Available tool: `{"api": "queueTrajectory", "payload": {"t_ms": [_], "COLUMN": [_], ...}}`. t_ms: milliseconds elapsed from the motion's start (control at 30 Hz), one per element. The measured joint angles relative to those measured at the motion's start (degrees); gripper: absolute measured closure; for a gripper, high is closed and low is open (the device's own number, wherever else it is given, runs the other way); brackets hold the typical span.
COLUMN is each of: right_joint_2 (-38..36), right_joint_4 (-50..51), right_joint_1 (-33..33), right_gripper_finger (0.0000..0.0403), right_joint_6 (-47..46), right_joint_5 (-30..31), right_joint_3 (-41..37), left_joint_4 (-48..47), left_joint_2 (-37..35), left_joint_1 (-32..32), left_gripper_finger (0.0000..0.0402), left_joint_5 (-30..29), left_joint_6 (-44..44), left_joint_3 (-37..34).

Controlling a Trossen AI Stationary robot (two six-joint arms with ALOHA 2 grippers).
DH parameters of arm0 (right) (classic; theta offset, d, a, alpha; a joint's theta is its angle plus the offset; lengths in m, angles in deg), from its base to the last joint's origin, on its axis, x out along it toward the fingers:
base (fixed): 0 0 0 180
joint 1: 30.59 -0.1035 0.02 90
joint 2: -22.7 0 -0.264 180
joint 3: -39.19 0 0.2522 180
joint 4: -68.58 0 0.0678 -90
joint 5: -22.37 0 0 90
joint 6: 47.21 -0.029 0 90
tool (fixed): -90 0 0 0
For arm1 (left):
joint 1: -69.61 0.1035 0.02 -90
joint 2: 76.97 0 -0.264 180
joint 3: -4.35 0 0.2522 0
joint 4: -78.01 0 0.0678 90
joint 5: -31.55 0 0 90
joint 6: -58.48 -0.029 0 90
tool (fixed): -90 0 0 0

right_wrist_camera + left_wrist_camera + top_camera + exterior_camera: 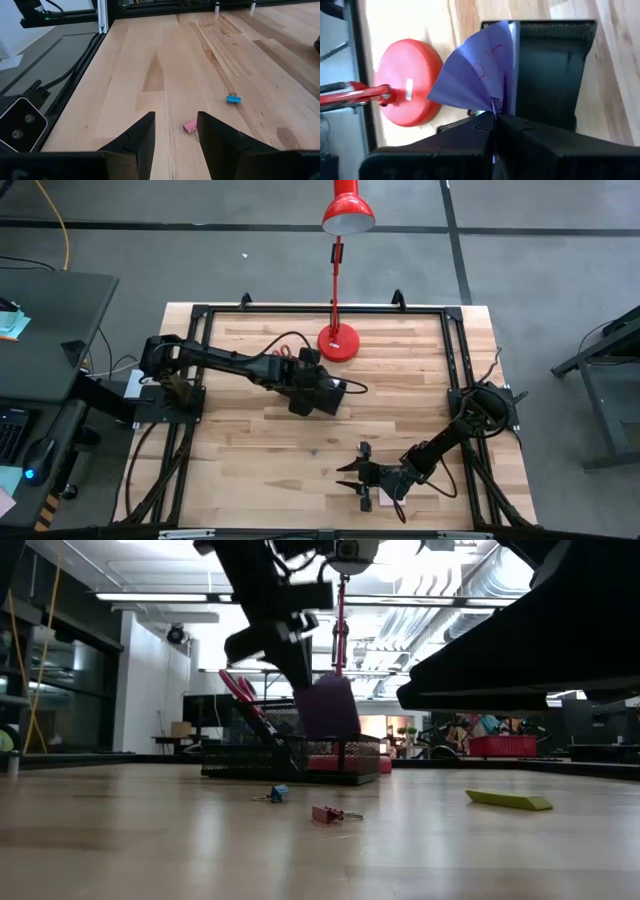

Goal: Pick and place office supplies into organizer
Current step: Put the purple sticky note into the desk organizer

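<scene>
Your left gripper has its fingers pressed shut on a purple sticky-note pad, which fans out above the black organizer near the middle of the counter; the pad hangs over the organizer but is not yet let go, so this piece counts as nearly placed, not placed. In the low view red-handled scissors already stand slanted in the organizer; that much looks done.

Your right gripper hovers low near the counter's front edge, fingers partly apart and empty, with a pink binder clip lying just ahead between them; a blue binder clip sits a little farther off, and a yellow pad rests flat on the wood; those three look left to do.

For room: the red lamp base stands just beside the organizer, so keep the left arm's release straight down; the right arm has open wood all around the clips, though the front edge is near.
</scene>
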Motion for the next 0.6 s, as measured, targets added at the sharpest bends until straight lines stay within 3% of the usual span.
{"api": "queueTrajectory", "payload": {"t_ms": [100,267,600], "right_joint_2": [0.00,0.00,0.26], "right_joint_4": [0.00,0.04,0.82], "right_joint_1": [0.00,0.00,0.02], "right_gripper_finger": [0.0263,0.0263,0.0263], "right_joint_6": [-0.31,-0.33,-2.00], "right_joint_5": [0.02,0.58,1.50], "right_joint_3": [0.00,0.00,0.00], "left_joint_4": [-0.76,0.20,2.32], "left_joint_2": [0.69,4.14,8.64], "left_joint_1": [0.03,-0.19,-0.24], "left_gripper_finger": [0.0401,0.0401,0.0401], "left_joint_5": [3.23,3.30,-1.58], "left_joint_6": [-0.33,-0.35,-0.22], "left_joint_3": [-0.67,-1.09,-1.06]}}
